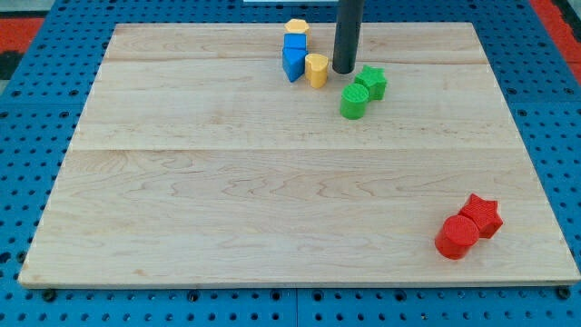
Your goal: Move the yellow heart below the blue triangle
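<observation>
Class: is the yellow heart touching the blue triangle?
Touching: the camera view shows the yellow heart pressed against the blue triangle, no board between them.

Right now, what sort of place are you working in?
Probably a lab bench set up for tabletop pushing trials. A bare wooden board lies on a blue perforated mat, with small coloured blocks such as the yellow heart and red star. My tip is just right of the heart.
</observation>
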Action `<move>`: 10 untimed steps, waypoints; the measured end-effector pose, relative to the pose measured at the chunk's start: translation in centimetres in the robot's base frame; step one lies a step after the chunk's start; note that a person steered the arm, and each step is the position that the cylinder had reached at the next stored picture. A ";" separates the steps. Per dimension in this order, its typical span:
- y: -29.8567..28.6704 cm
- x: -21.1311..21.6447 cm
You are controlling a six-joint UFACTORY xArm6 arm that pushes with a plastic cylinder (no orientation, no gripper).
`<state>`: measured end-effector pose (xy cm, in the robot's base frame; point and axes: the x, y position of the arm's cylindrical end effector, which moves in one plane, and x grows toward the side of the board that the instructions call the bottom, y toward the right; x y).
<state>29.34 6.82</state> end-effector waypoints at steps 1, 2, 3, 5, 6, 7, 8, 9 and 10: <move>-1.0 -0.3; -1.7 -1.3; -1.7 -1.4; -1.7 -3.8; -1.7 -1.3; -1.7 0.7; -2.1 1.0; -2.3 1.5; -5.0 2.1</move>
<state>31.44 1.81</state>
